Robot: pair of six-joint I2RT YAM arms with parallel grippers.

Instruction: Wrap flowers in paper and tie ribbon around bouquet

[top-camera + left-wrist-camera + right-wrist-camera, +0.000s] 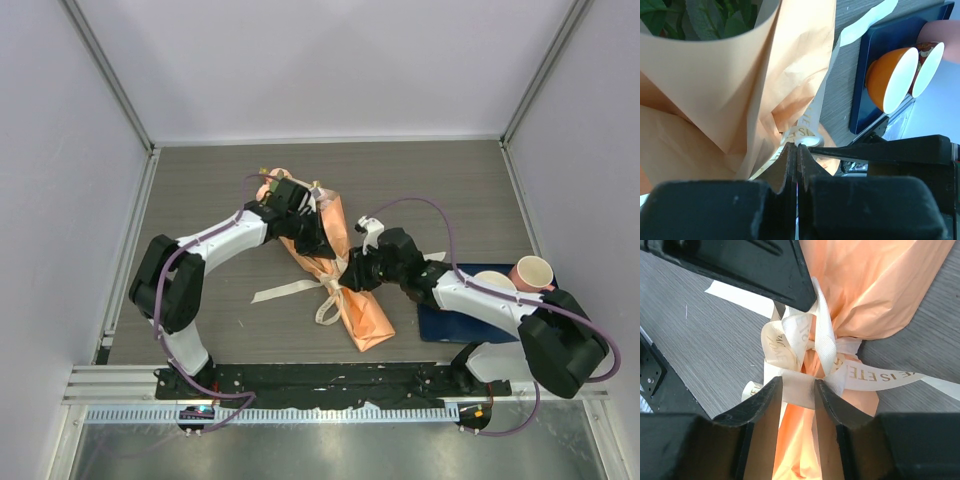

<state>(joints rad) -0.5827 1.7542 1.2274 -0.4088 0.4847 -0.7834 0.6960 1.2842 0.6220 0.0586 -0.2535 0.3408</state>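
Because the ribbon (825,340) is soft and slick, a flat pinch near the knot seems safest. The left gripper (796,147) has its jaws clenched on one strand beside the bouquet (365,315), a light, crushable paper cone on the tabletop (200,190). The right gripper (797,390) has its jaws parted around another strand. Farther right, an orange bowl (877,75) and pink cup (533,270) on the blue mat (445,318) look empty.

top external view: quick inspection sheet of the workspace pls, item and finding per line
surface: grey wood-grain table
job's things: bouquet lying flat; ribbon looped round its middle, ends trailing
clutter: blue mat holding orange bowl and pink cup
grippers: left gripper shut on ribbon; right gripper open astride a ribbon band
cables: purple cables loop along both arms
surroundings: white walls, metal rail at near edge
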